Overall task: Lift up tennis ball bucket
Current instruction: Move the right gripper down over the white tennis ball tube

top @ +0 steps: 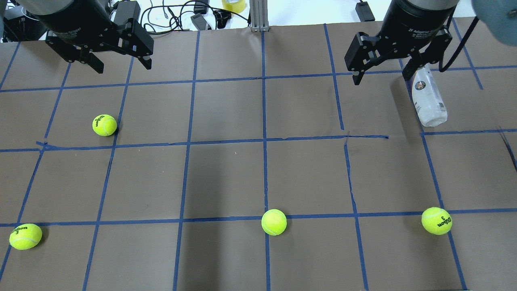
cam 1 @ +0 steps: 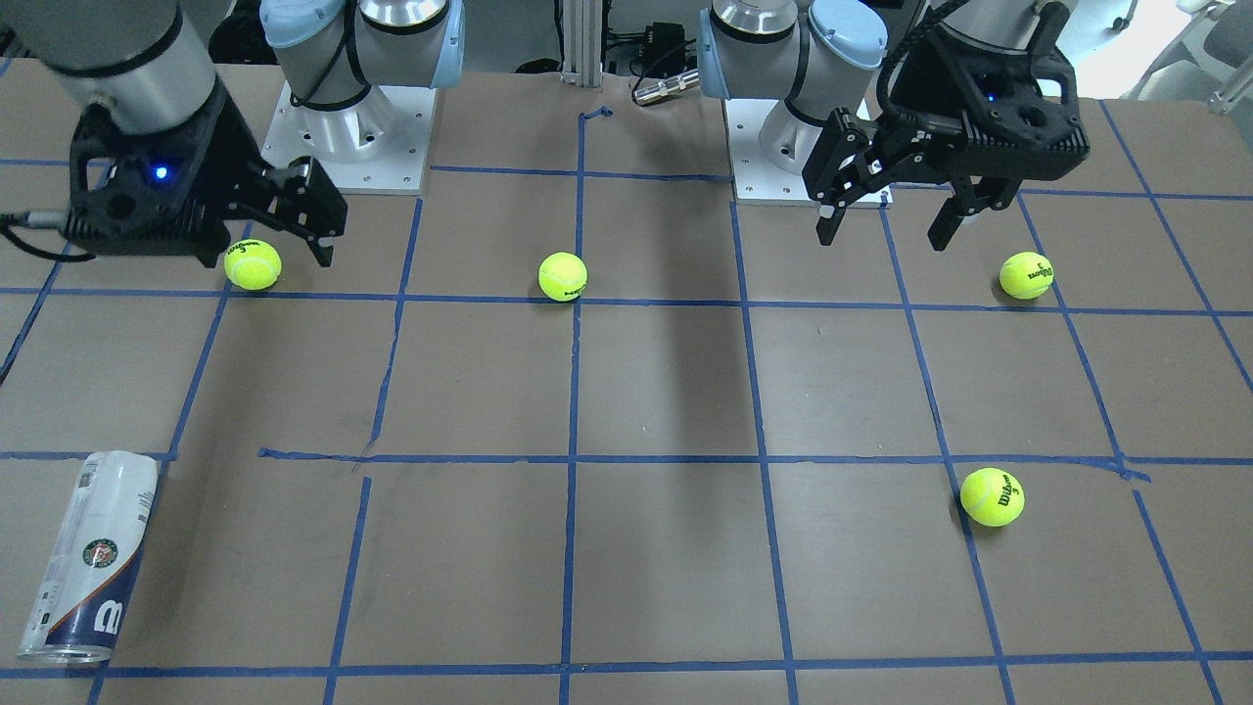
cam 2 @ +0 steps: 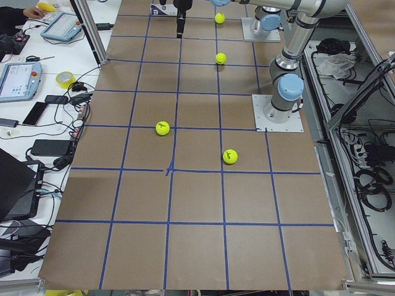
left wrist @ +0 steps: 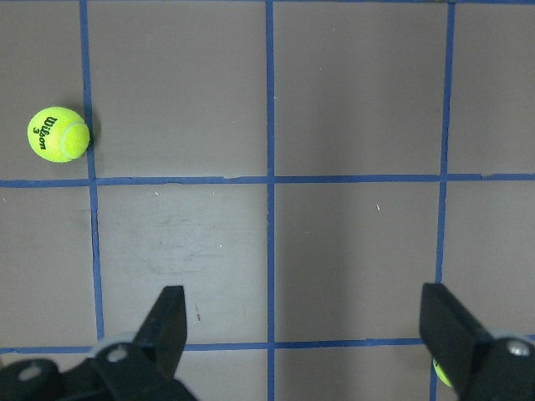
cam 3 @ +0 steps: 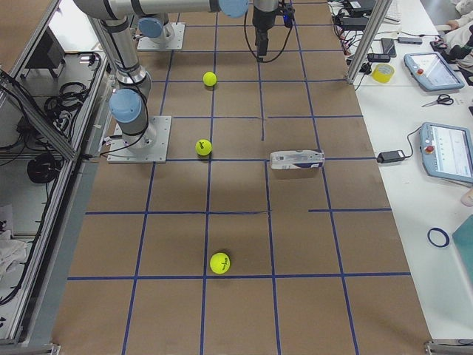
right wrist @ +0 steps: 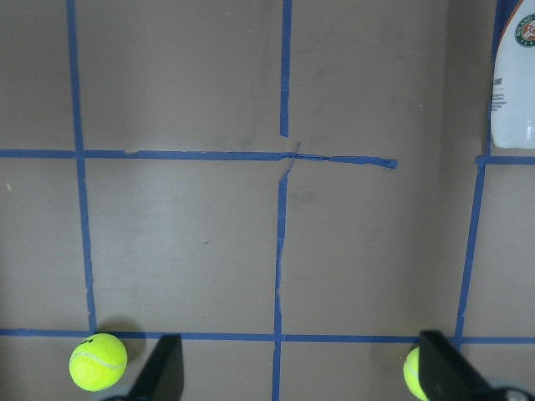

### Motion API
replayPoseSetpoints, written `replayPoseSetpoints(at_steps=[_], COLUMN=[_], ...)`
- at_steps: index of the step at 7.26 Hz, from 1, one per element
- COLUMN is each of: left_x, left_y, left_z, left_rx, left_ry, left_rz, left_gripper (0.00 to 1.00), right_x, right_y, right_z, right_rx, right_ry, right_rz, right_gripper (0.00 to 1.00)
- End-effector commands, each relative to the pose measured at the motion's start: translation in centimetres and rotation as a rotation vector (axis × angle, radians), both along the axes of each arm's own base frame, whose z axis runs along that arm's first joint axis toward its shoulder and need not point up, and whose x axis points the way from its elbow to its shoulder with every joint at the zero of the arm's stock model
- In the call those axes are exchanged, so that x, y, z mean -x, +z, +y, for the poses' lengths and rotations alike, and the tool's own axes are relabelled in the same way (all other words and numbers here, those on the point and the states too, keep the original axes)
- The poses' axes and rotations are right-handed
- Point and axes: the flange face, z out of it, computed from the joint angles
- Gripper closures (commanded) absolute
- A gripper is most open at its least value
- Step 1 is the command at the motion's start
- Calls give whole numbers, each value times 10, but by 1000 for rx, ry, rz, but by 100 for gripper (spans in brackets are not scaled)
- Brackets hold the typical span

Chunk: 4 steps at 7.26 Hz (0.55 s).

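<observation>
The tennis ball bucket point(top: 429, 99), a clear can with a white label and a round emblem, lies on its side on the far right part of the table. It also shows in the front view point(cam 1: 88, 553), where the navy band is visible, and at the top right edge of the right wrist view point(right wrist: 517, 83). My right gripper point(top: 381, 79) is open and empty, high above the table and apart from the can; its fingers point(right wrist: 435, 368) show wide apart. My left gripper point(top: 123, 67) is open and empty, raised over the far left of the table, and also shows in the left wrist view point(left wrist: 305, 309).
Several yellow-green tennis balls lie loose on the brown, blue-taped table point(top: 226, 178): one at left point(top: 104, 125), one at near left point(top: 25, 236), one in the middle point(top: 274, 222), one at near right point(top: 436, 220). Cables and a tape roll point(top: 233, 5) lie beyond the far edge.
</observation>
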Motion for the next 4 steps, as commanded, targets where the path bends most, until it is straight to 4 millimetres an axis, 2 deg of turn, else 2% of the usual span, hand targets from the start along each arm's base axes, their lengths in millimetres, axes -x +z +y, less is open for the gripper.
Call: replayPoseSetpoints(at_steps=[1, 2, 3, 4], left_x=[0, 0, 0, 0], left_y=[3, 3, 3, 0], left_z=[2, 4, 4, 2], left_rx=[6, 4, 6, 0], left_ry=[0, 0, -2, -2], left_rz=[0, 0, 0, 1], left_gripper=[0, 0, 0, 0], right_x=[108, 155, 188, 209], right_y=[-71, -119, -157, -197], right_z=[-88, -117, -137, -158], right_rx=[-14, -64, -46, -9], right_ry=[-41, -74, -87, -89], right_rz=[2, 72, 82, 85], right_gripper=[0, 0, 0, 0])
